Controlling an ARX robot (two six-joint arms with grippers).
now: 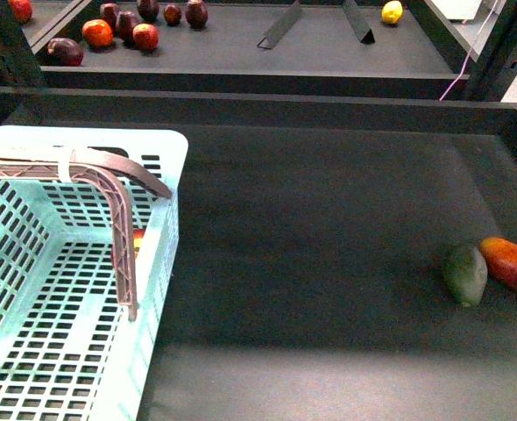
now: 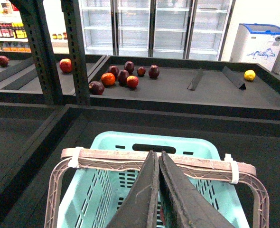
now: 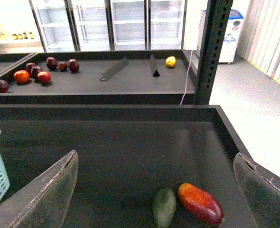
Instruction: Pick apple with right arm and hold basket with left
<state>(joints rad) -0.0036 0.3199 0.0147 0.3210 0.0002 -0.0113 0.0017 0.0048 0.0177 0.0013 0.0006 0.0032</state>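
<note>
The pale turquoise basket (image 1: 166, 175) stands at the table's left, its brown handle (image 1: 109, 180) raised. Low inside it, behind the handle, a small red patch (image 1: 138, 239) shows; it may be the apple, mostly hidden. In the left wrist view my left gripper (image 2: 156, 154) is shut, its fingers pressed together and lying over the handle (image 2: 201, 166) of the basket (image 2: 178, 142). My right gripper (image 3: 155, 156) is open above the dark table, nothing between its fingers. Neither arm appears in the front view.
A dark green oval fruit (image 1: 465, 274) and a long red-orange fruit (image 1: 513, 265) lie together at the table's right, also seen under my right gripper (image 3: 164, 206). The shelf behind holds several dark and red fruits (image 1: 123, 31), a yellow fruit (image 1: 392, 12) and dividers (image 1: 280, 26).
</note>
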